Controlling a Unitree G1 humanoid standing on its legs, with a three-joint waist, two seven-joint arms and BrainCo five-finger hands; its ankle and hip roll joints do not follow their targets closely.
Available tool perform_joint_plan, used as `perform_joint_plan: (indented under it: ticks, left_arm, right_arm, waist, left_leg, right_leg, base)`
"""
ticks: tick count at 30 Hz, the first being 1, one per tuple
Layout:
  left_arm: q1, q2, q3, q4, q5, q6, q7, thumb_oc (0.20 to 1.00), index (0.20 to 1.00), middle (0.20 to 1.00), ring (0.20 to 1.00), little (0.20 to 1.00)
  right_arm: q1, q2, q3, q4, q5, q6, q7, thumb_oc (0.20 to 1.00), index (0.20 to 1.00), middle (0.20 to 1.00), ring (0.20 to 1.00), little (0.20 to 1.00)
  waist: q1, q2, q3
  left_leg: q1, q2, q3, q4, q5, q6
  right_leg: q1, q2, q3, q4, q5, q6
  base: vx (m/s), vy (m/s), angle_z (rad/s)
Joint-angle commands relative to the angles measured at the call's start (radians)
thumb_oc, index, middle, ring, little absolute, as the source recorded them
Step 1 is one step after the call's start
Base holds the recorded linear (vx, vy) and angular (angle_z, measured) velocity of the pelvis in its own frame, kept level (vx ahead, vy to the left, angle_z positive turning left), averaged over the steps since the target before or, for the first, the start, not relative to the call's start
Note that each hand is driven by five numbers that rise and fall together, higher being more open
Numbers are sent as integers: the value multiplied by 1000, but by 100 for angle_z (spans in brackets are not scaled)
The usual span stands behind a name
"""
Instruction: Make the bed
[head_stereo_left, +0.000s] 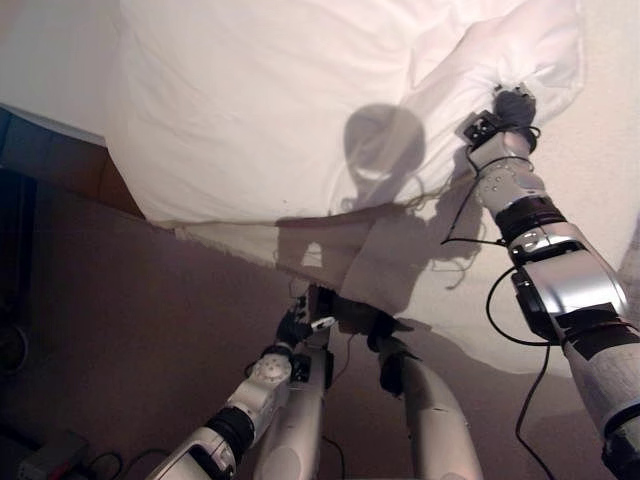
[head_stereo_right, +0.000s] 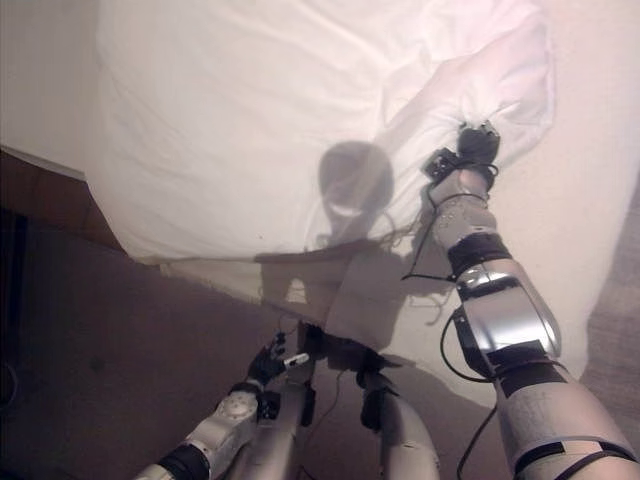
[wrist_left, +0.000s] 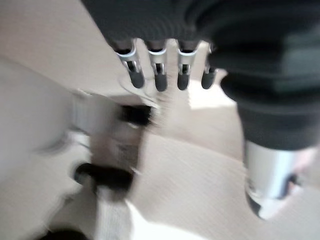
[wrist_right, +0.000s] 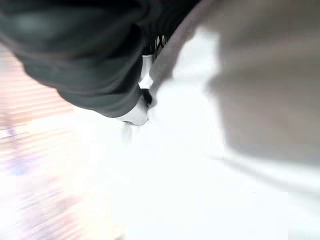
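A white duvet (head_stereo_left: 270, 110) lies spread over the bed, its lower edge lying on the sheet near the bed's edge. At the upper right it is bunched into a puffy fold (head_stereo_right: 500, 70). My right hand (head_stereo_left: 514, 104) is sunk into that fold, fingers curled in the cloth; the right wrist view shows the same hand (wrist_right: 100, 60) pressed against white fabric (wrist_right: 200, 165). My left hand (head_stereo_left: 293, 327) hangs low beside the bed's edge, off the bedding. In the left wrist view its fingers (wrist_left: 159, 75) point straight down over the carpet and hold nothing.
A bare cream sheet (head_stereo_left: 600, 170) shows on the right of the bed. Brown carpet (head_stereo_left: 120, 330) lies along the bed's near side. Dark furniture (head_stereo_left: 40, 150) stands at the far left, and a small dark box (head_stereo_left: 45, 455) lies on the floor.
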Motion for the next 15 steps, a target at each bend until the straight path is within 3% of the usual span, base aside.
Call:
perform_joint_plan:
  ticks: [1,5,15]
  left_arm:
    - [-2,-8,-67,-72,-81,-1,-76,1000,1000,1000,1000,1000]
    - [-24,-1,-95,-147,-152,15,-99,1000,1000,1000,1000,1000]
    - [-80,-122,-184,-143,-633,95,-70,1000,1000,1000,1000,1000]
  right_arm:
    - [-81,-80,43,-111,-97,-53,16,200,200,200,200,200]
    - [-67,-79,71,-117,-123,-13,38,200,200,200,200,200]
    - [46,27,133,-179,-110,67,79,200,200,200,200,200]
  waist:
    - [-49,-35,-2]
    - [-65,-30,-29]
    - [-137,-41,-141]
  left_leg:
    - [137,-83,105,-1,-164,-13]
    - [203,-84,138,-1,-180,4]
    - [321,-82,184,-1,-215,22]
  right_leg:
    - [123,-53,146,-259,232,123]
    - [160,-55,185,-234,216,120]
    - [251,-44,235,-250,202,117]
  base:
    - [8,142,-20]
    - [22,57,-34]
    - [13,-8,-21]
